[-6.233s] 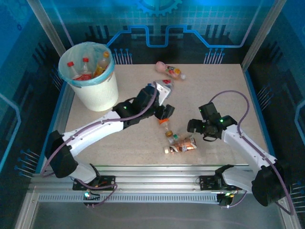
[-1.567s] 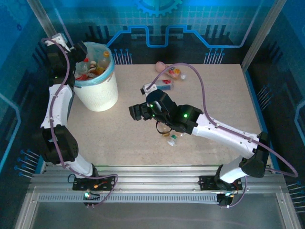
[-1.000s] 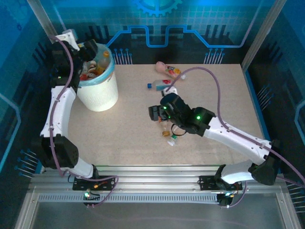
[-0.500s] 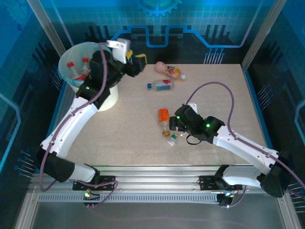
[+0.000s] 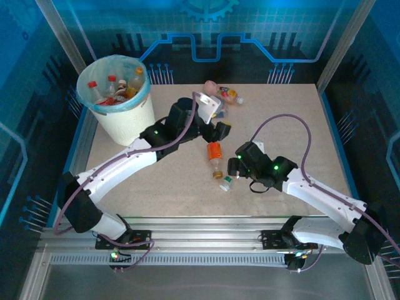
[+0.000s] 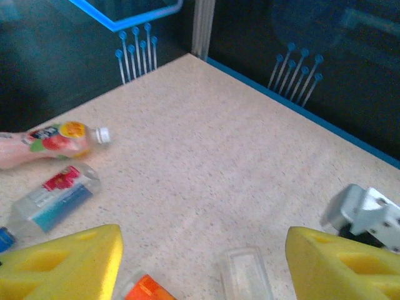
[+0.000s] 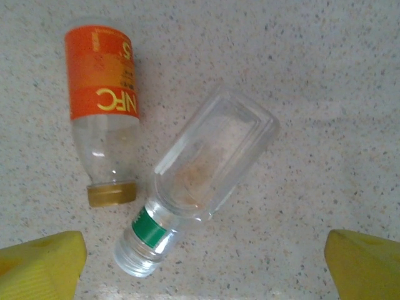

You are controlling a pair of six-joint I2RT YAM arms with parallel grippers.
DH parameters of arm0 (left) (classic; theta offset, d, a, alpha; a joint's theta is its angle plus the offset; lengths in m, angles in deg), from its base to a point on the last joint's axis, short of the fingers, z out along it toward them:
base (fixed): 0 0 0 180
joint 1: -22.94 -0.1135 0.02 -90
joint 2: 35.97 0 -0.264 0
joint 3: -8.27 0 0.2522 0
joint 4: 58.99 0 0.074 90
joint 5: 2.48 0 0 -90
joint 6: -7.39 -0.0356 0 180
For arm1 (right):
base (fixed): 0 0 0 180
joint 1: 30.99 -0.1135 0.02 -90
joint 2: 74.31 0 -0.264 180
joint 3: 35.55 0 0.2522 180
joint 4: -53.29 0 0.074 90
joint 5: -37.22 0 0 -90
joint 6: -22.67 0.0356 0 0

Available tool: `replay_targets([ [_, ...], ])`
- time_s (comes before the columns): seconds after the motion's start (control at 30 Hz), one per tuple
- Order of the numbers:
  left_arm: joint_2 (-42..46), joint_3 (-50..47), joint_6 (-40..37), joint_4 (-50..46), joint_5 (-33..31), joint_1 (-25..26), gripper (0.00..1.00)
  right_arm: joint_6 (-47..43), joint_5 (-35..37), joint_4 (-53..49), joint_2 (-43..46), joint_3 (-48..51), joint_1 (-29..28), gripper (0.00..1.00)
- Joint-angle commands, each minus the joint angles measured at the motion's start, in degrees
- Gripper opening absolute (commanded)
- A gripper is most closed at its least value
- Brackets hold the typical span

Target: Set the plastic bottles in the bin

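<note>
The bin stands at the far left of the table with several bottles inside it. An orange-labelled bottle and a clear bottle with a green neck ring lie side by side mid-table. My left gripper hangs open well above them, nothing between its fingers. My right gripper is open right beside the clear bottle. A pink bottle and a red-and-blue-labelled bottle lie further back.
The table's far edge runs close behind the bottles. Part of the right gripper's grey body shows at the right of the left wrist view. Bare tabletop lies to the right.
My left arm has swung from beside the bin's rim down to mid-table, above the orange-labelled bottle. The right gripper has barely moved. The bottles on the table lie as before.
</note>
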Motion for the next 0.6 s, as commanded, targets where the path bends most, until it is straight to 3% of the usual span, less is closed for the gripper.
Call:
replay_targets([
  [0.0,-0.9,-2.0,0.3,-0.4,-0.5,2.4,0.71,2.3,-1.6,0.2,0.3,1.9,0.7,0.99],
  [0.37,-5.1,-3.1,3.3,-7.3,-0.6,5.6,0.71,1.4,0.8,-4.6,1.7,2.3,2.4,0.97],
  [0.57,-11.1,0.9,2.8,-13.7,1.7,8.0,0.71,0.6,-2.8,-4.5,6.7,6.7,9.4,0.9],
])
